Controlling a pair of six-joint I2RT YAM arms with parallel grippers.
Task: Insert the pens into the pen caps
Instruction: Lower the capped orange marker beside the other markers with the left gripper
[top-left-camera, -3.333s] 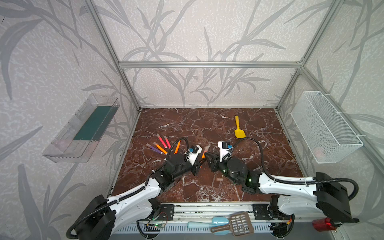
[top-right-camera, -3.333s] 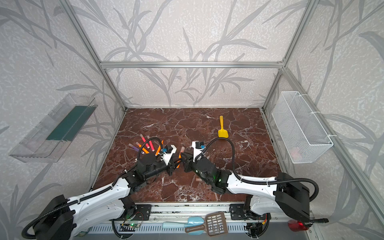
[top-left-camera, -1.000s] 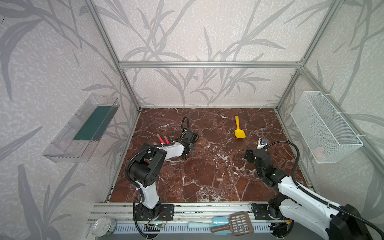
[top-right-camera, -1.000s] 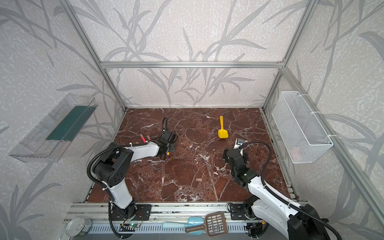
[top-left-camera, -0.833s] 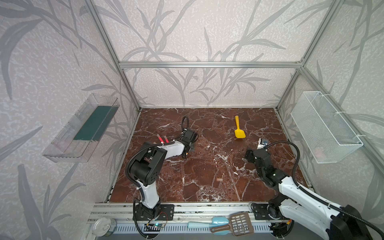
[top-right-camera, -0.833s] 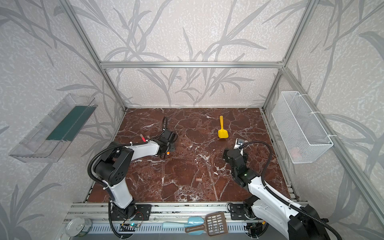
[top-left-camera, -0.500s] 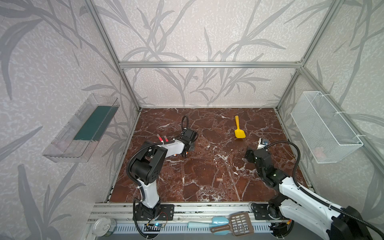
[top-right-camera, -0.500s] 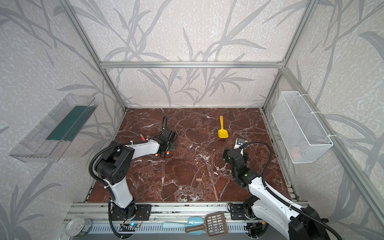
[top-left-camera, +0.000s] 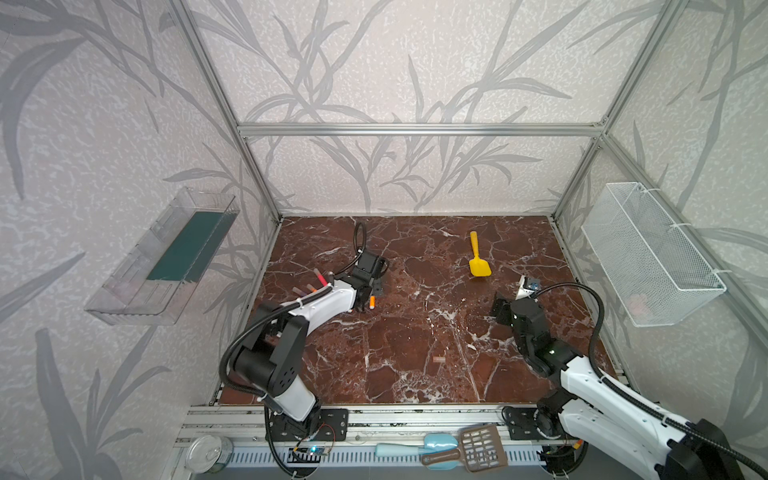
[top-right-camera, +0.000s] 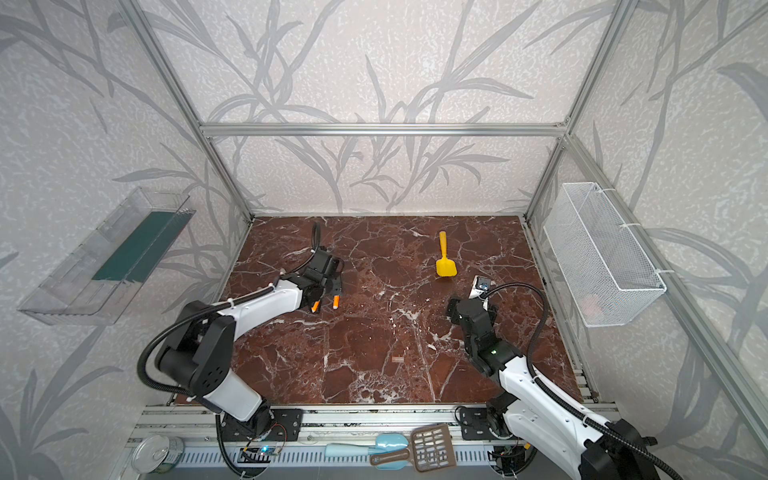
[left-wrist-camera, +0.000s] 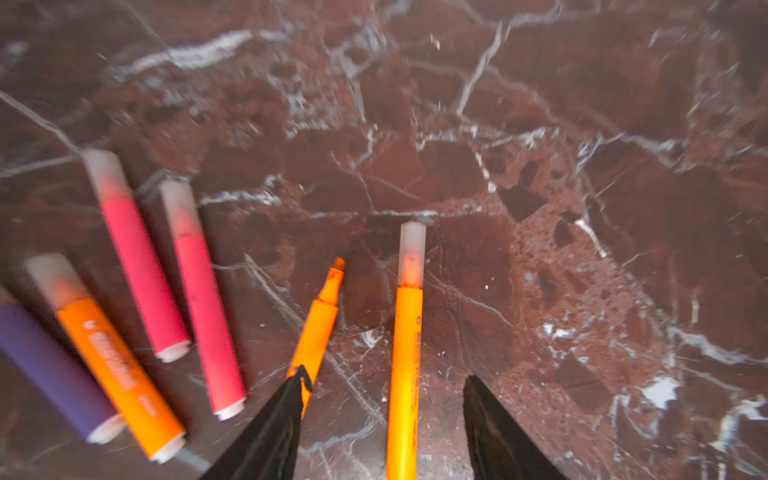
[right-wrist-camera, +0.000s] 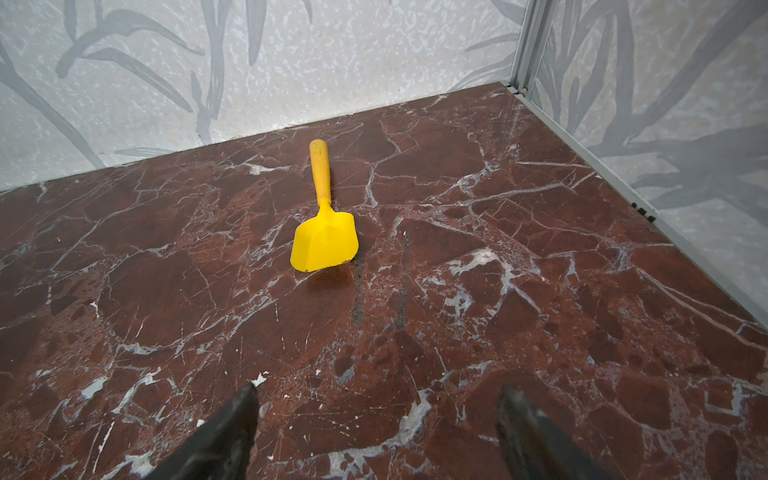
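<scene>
Six pens (left-wrist-camera: 141, 270) are being shown lying flat on the table (left-wrist-camera: 582, 166) in the left wrist view. The left gripper (left-wrist-camera: 384, 377) is being held open low over the table, and nothing is being gripped by it. One capped orange pen (left-wrist-camera: 405, 353) is lying between the two fingers (left-wrist-camera: 270, 436), lengthwise along them, with bare table showing on either side of it. Its cap (left-wrist-camera: 411, 249) is pointing away from the wrist, beyond the fingertips. An uncapped orange pen (left-wrist-camera: 322, 324) is lying just beside it, outside the jaws, with its bare tip exposed and its rear end being hidden behind one finger. Whether contact is being made there cannot be told. Two pink pens (left-wrist-camera: 203, 316), a second capped orange pen (left-wrist-camera: 116, 374) and a purple pen (left-wrist-camera: 50, 365) are being fanned out farther to the same side, apart from the gripper. The pink and orange ones are capped; the purple pen's tip end is being cut off by the frame edge.

One loose cap (top-left-camera: 438, 358) is being seen in both top views, lying alone toward the front of the table, well apart from both grippers.

The right gripper (right-wrist-camera: 378, 392) is being held wide open over bare table, with nothing between its jaws. A yellow shovel (right-wrist-camera: 326, 232) is lying ahead of it, apart from its fingertips.
</scene>
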